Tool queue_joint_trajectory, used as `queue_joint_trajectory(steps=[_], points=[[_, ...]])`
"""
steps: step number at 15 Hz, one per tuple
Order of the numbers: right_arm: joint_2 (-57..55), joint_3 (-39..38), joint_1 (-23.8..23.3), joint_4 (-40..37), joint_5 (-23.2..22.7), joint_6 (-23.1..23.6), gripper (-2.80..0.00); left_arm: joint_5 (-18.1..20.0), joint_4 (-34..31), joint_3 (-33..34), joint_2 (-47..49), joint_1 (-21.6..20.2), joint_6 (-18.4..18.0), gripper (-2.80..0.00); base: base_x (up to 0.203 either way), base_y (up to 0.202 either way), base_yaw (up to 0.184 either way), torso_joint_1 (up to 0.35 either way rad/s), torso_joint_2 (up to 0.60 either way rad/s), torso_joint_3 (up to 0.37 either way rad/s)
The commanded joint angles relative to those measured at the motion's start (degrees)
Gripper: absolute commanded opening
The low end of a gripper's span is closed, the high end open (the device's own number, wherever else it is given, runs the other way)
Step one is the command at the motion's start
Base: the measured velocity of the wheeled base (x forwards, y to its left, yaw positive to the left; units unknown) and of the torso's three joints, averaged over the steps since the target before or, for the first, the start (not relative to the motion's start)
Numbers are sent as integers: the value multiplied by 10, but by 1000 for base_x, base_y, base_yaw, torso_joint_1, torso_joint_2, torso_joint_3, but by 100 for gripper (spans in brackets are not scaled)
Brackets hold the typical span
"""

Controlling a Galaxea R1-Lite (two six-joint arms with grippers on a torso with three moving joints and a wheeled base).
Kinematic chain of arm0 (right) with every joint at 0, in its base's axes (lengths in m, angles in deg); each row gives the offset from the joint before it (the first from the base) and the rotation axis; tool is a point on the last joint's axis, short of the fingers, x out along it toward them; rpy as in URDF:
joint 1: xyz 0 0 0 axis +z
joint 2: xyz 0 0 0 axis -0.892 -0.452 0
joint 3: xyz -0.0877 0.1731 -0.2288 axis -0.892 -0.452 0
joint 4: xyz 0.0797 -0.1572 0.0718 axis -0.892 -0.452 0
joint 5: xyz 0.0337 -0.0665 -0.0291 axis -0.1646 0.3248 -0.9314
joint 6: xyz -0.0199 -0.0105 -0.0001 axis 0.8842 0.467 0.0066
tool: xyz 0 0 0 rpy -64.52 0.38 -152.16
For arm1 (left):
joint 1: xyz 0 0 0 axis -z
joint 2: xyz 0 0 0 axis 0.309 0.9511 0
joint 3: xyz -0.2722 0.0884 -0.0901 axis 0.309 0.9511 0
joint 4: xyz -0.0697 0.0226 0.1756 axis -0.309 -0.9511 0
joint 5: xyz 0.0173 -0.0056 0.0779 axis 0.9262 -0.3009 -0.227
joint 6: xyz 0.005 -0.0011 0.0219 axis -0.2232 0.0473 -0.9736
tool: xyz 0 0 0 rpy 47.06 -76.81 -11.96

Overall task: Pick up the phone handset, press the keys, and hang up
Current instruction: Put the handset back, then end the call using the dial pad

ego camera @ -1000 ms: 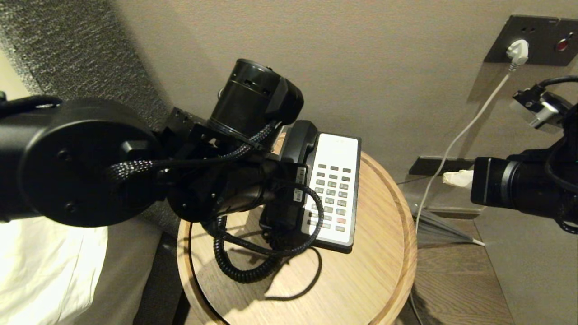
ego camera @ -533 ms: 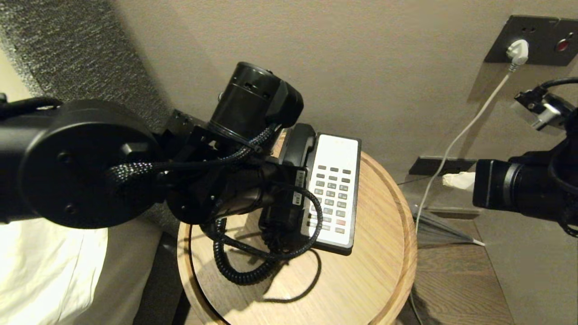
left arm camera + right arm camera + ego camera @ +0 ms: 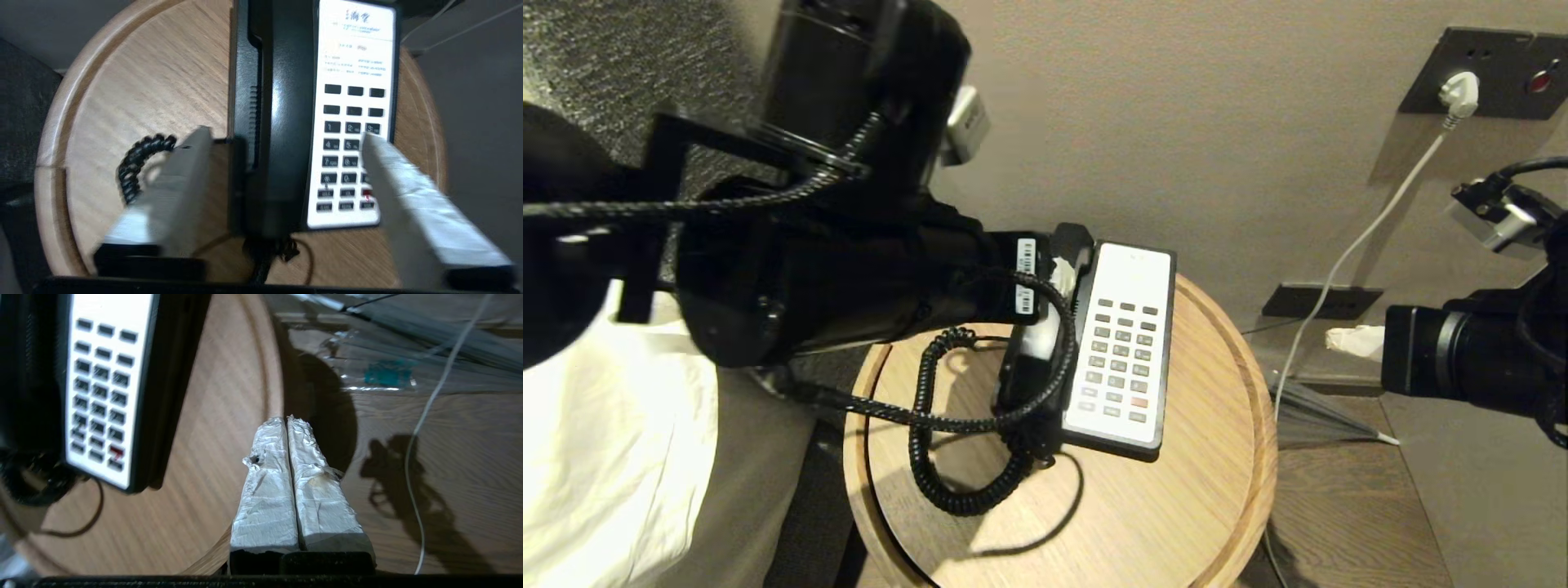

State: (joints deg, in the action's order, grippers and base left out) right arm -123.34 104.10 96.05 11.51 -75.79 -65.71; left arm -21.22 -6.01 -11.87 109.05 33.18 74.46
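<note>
Wide apart are the jaws of the left gripper (image 3: 286,139), and nothing is held between them. The phone handset (image 3: 282,122) is seen lying in its cradle on the phone base (image 3: 353,53), below the gap between the two grey fingers (image 3: 179,179). It is not touched by them. The right gripper (image 3: 288,420) is shut tight with nothing in it, and it is held over the right edge of the round wooden table (image 3: 1201,490).

Small writing is printed on the white top of the phone base, but it cannot be read. Rows of dark keys and one red key (image 3: 1139,401) are set below it.

A black coiled cord (image 3: 947,457) is looped on the table near its front-left edge. A beige wall is seen behind the table. A white plug (image 3: 1459,90) is stuck in a dark wall plate (image 3: 1503,61), and a white wire (image 3: 1347,253) hangs down from it to the wooden floor (image 3: 1339,523). Something white and soft (image 3: 605,457) is seen at the left.
</note>
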Motion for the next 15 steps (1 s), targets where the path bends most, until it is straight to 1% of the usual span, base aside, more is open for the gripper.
queue_joint_trajectory(steps=[1,3,6,10,12,15], points=[[-4,-1,14,-1,-10,-1,-280,-1,-4,18,-66,2,7,-280,0,0,0,0,0,0],[-10,-3,31,-1,-36,-1,-280,0,-10,52,-128,9,18,-280,0,0,0,0,0,0],[-24,-1,37,12,-75,-5,-280,1,-15,111,-223,28,21,-280,0,0,0,0,0,0],[-73,13,84,57,-77,-6,-280,2,-14,168,-309,27,27,-280,0,0,0,0,0,0],[-84,12,104,60,-81,-10,-280,2,-14,174,-327,16,30,-280,0,0,0,0,0,0],[-106,13,136,61,-82,-15,-280,2,-14,187,-350,6,43,-280,0,0,0,0,0,0]])
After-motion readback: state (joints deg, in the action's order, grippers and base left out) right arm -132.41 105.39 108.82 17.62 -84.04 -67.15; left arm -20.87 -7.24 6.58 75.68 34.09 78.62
